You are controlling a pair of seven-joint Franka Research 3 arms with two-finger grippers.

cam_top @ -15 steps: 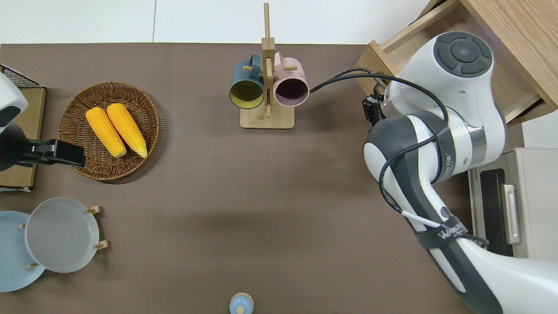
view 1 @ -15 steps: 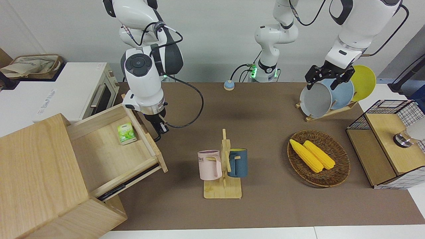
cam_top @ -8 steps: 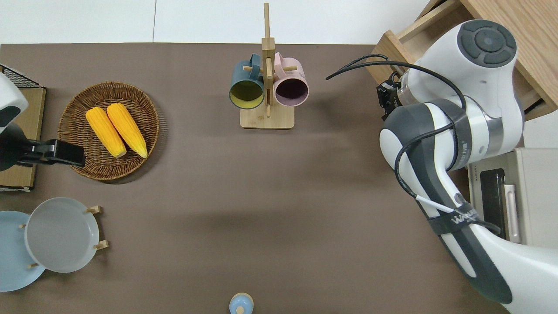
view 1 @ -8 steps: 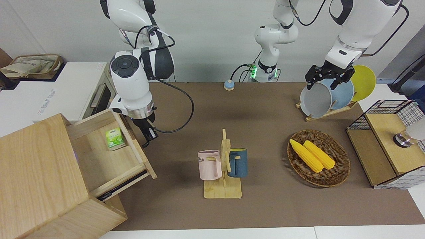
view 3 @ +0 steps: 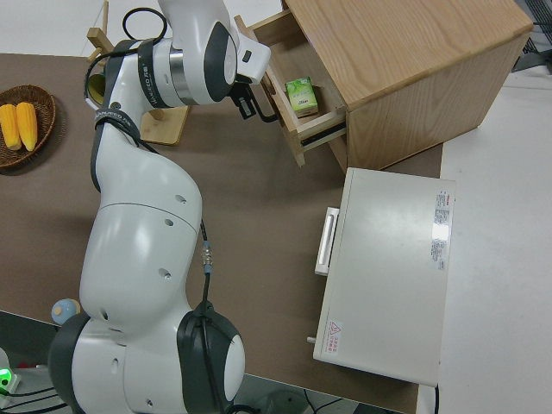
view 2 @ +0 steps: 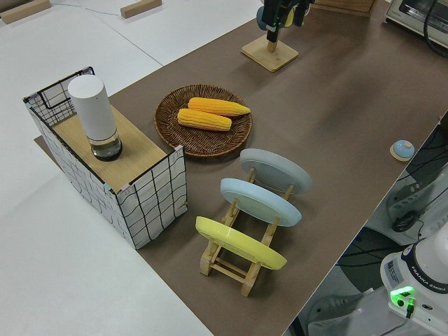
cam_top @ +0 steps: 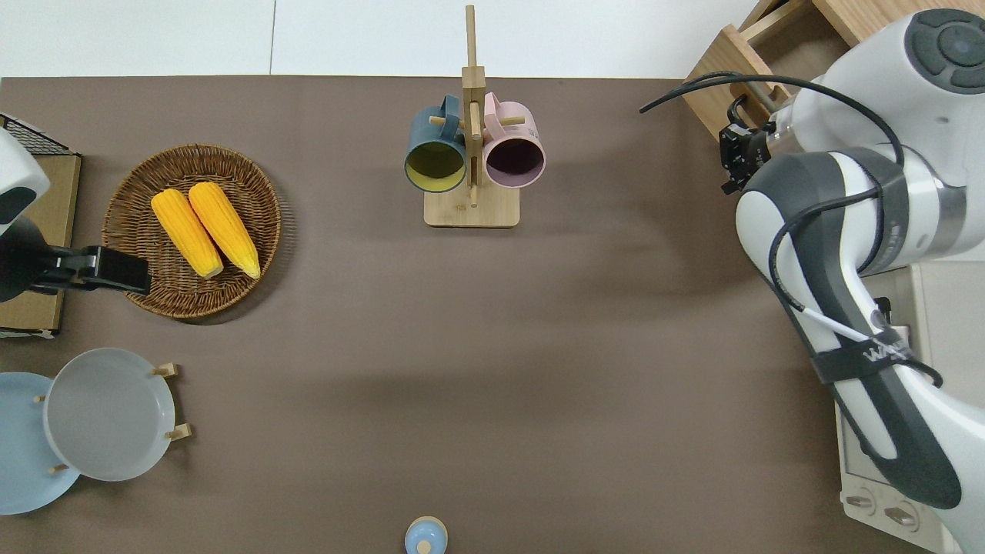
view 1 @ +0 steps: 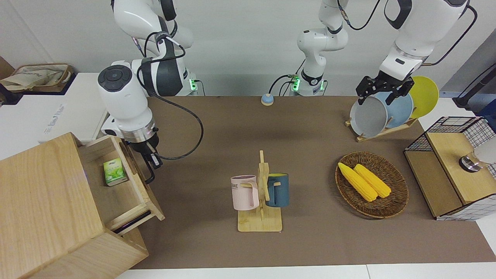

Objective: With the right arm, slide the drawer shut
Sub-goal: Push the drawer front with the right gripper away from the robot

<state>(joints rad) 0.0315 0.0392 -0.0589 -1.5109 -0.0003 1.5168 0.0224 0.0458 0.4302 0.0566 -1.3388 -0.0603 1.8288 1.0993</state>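
1. One drawer, about half out of the cabinet at the right arm's end of the tabletop.
2. Likely stiff and easy-sliding on rails; push its front panel or handle.
3. Right claw at that panel (finger state: shut).
4. Inside: one green carton.
5. Left arm parked.

A robotics lab staged as a kitchen: two white arms bolted at a brown-matted table, bare walls, trailing cables, and props — plate rack, mug stand, corn basket, oven.
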